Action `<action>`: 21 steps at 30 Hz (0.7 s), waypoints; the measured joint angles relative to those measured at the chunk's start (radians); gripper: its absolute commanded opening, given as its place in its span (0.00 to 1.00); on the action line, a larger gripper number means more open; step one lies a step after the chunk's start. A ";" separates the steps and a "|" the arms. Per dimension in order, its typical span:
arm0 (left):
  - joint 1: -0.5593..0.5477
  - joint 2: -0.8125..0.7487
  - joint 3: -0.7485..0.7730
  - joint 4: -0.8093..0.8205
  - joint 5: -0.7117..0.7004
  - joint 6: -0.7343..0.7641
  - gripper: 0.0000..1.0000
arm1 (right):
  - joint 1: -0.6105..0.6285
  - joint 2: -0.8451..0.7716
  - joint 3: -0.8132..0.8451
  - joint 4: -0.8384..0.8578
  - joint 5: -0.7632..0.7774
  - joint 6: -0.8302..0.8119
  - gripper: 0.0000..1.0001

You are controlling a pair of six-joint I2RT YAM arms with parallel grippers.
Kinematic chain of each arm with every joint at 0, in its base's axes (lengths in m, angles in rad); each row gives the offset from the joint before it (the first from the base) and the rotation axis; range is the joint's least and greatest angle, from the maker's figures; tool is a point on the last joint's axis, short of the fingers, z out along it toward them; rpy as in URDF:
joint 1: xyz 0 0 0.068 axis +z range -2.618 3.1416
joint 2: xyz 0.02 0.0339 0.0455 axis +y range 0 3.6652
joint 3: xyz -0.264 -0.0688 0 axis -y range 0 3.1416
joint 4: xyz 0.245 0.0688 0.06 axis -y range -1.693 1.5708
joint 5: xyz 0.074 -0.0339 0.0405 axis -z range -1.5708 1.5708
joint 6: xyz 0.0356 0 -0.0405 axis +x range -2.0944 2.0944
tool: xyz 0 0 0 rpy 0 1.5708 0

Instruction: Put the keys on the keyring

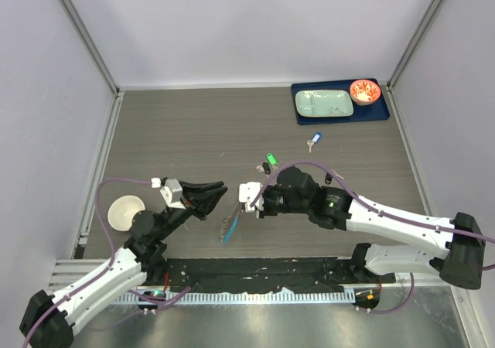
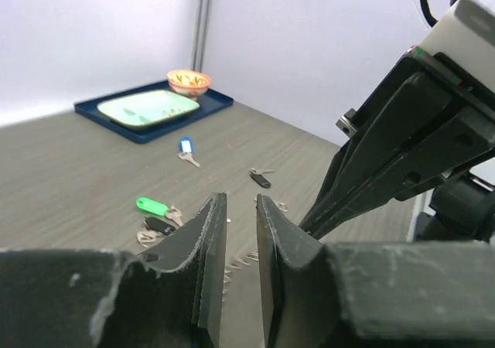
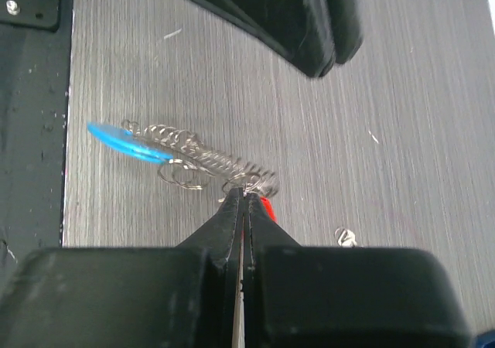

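1. The right fingers are clenched, tips against the coiled end of the keyring, with a red bit beside them. Which of the two they pinch I cannot tell.
2. The left fingers are slightly parted, grasping nothing, near the keyring.
3. The keyring is held above the counter. The green key, black key and blue key lie farther back.
4. The tray holds a plate and a bowl; their contents are unclear.

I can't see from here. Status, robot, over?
Left end effector open, empty. Right end effector shut at blue-tipped silvery wire keyring. Green-tagged key loose. Nothing blocking.
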 measured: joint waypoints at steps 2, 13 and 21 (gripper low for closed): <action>0.002 -0.037 0.001 -0.035 -0.006 0.033 0.31 | 0.000 0.007 0.020 -0.054 0.002 -0.016 0.01; 0.002 0.027 0.046 -0.156 0.091 0.197 0.44 | 0.000 0.048 0.144 -0.207 0.005 -0.098 0.01; 0.002 0.169 0.102 -0.162 0.242 0.288 0.49 | 0.000 0.056 0.166 -0.248 0.006 -0.118 0.01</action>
